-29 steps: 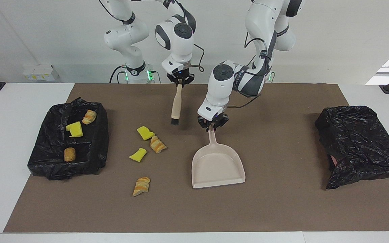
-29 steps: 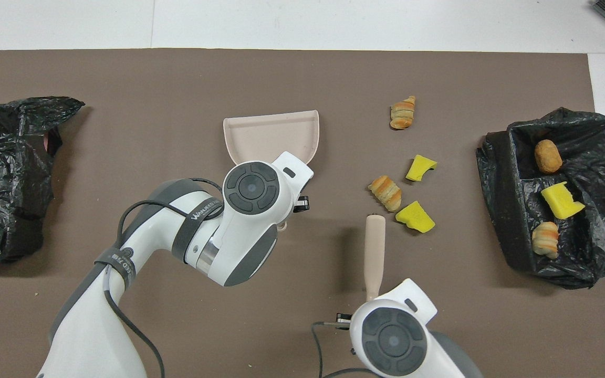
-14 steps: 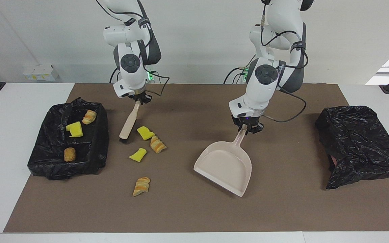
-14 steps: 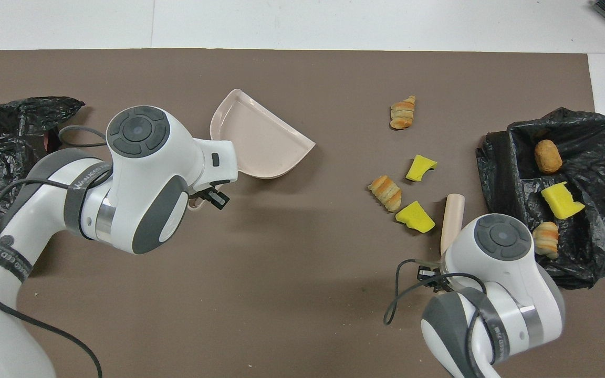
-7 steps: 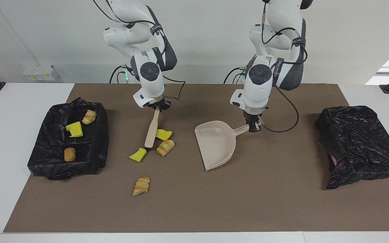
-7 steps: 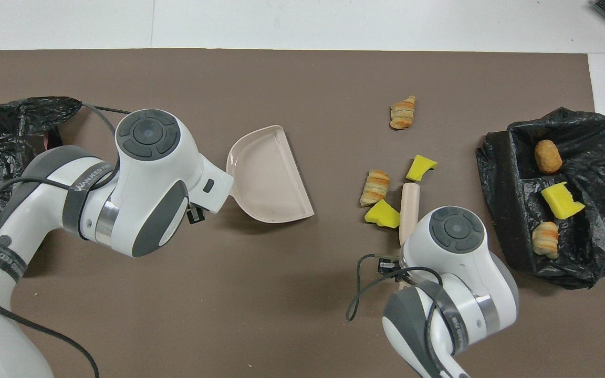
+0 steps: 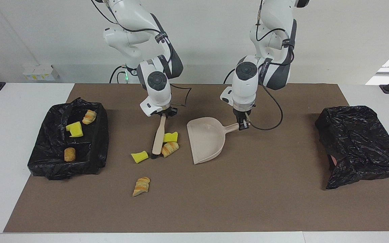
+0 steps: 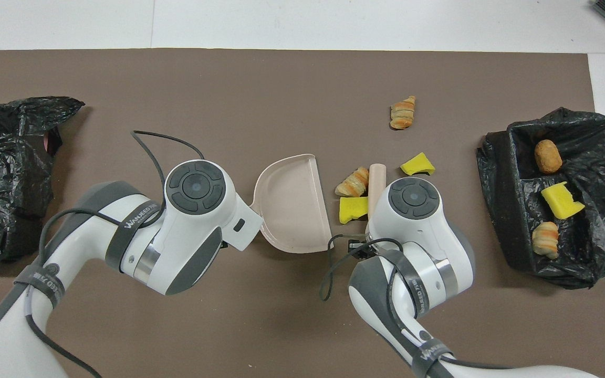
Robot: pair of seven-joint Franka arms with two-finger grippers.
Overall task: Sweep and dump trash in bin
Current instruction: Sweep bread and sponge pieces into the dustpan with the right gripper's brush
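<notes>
Looking down from above, with twelve o'clock pointing away from the robots: the left gripper (image 7: 244, 125) is clamped tight on the handle of the dustpan (image 8: 292, 202). The pan lies flat on the mat, its open mouth facing three o'clock. The right gripper (image 7: 163, 115) is squeezed tight on the handle of the brush (image 7: 159, 136). The brush runs from six to twelve o'clock, bristles down on the mat at the twelve end.

Two scraps sit in the gap between them, a yellow chunk (image 8: 352, 209) and, a bit farther out, a bread piece (image 8: 352, 182). Both touch the brush at its nine o'clock, with the pan's mouth just beside them. I think a short push toward nine o'clock gets them in.

Another yellow chunk (image 8: 418, 165) lies at the brush's two o'clock, so this push would miss it. Farthest out is a second bread piece (image 8: 402, 113). The bin (image 8: 497, 210) at the right arm's end holds three scraps.
</notes>
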